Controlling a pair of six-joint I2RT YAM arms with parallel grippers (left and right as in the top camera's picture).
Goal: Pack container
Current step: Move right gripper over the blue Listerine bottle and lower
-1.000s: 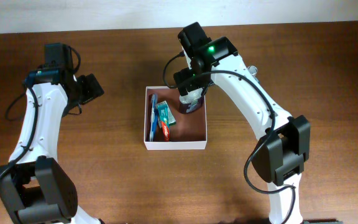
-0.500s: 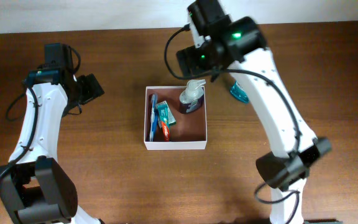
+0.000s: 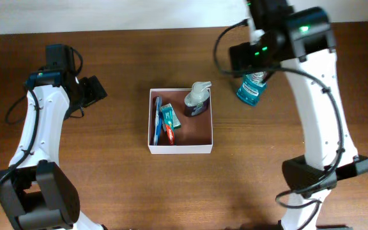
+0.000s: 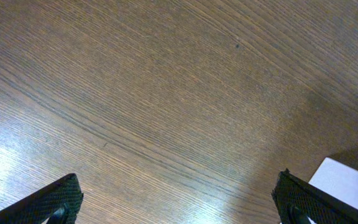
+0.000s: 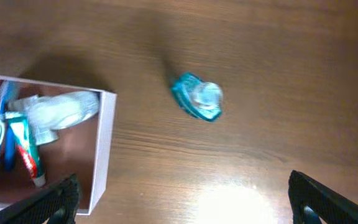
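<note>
Wooden table [image 3: 107, 191] spreads beneath both claws. The container [image 3: 180, 150] sits off to one side of the right claw [image 5: 185, 202], well apart, with a pump bottle [image 3: 197, 101] and toothpaste [image 3: 169, 121] inside. A blue bottle [image 5: 196, 104] sits ahead of that claw, untouched. The right claw gapes wide, empty. The left claw [image 4: 178, 202] does too, the container's corner beside one finger.
</note>
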